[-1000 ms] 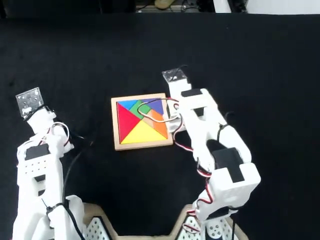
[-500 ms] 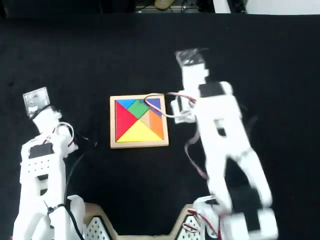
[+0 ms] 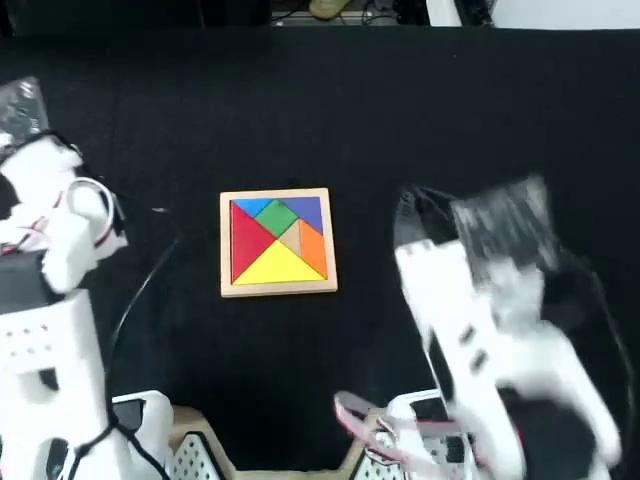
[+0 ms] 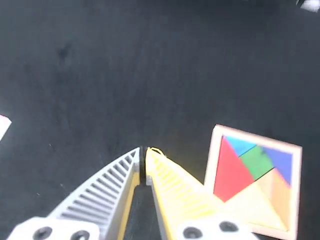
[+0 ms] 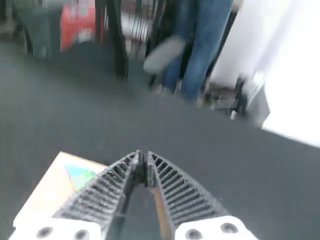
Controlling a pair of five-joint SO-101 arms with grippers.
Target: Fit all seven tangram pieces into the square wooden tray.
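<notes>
Tangram pieces [image 3: 278,265] fill the square wooden tray [image 3: 226,245] at centre frame. Left gripper [image 4: 145,151] and right gripper [image 5: 143,156] each have fingers pressed together, empty, partly hiding the tray in wrist views.

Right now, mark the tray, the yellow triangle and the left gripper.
tray [image 3: 278,291]: high view, on the wooden rim nearest the arms.
yellow triangle [image 3: 278,266]: high view, middle of its face.
left gripper [image 4: 144,150]: left wrist view, where the shut fingertips meet.
</notes>
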